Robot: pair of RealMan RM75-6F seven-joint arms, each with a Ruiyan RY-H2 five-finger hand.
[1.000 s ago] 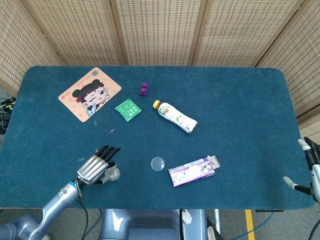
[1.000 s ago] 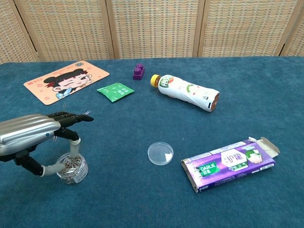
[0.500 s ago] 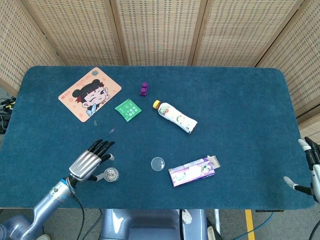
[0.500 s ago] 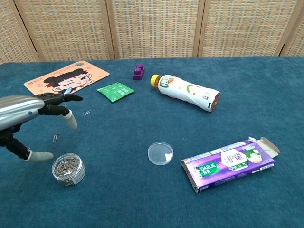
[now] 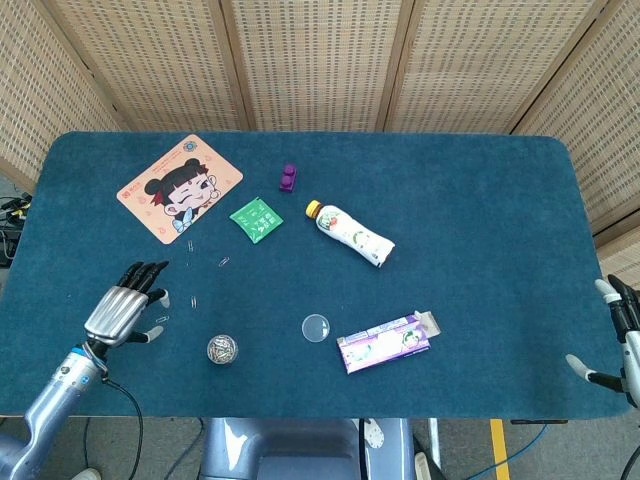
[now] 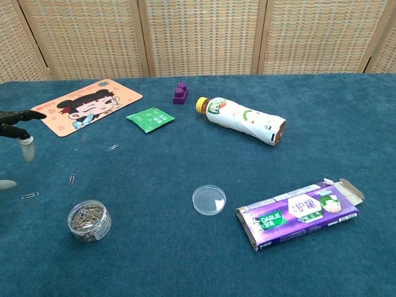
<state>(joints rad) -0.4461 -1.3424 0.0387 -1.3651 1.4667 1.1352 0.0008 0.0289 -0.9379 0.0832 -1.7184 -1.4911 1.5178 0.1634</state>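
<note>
One round clear tub of metal clips (image 5: 222, 350) near left robot hand (image 5: 125, 312), fingers spread, empty.

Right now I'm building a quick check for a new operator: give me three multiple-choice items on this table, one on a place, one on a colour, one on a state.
1. Where is the clear lid?
A. left of the purple carton
B. on the cartoon mat
C. beside the bottle

2. What colour is the bottle's cap?
A. red
B. yellow
C. white

3. How is the left hand?
A. gripping the paper-clip jar
B. holding the green packet
C. holding nothing, fingers apart

Answers: 1 A, the lid lies just left of the carton. 2 B, the cap shows yellow. 3 C, the hand is off the jar, fingers spread.
</note>
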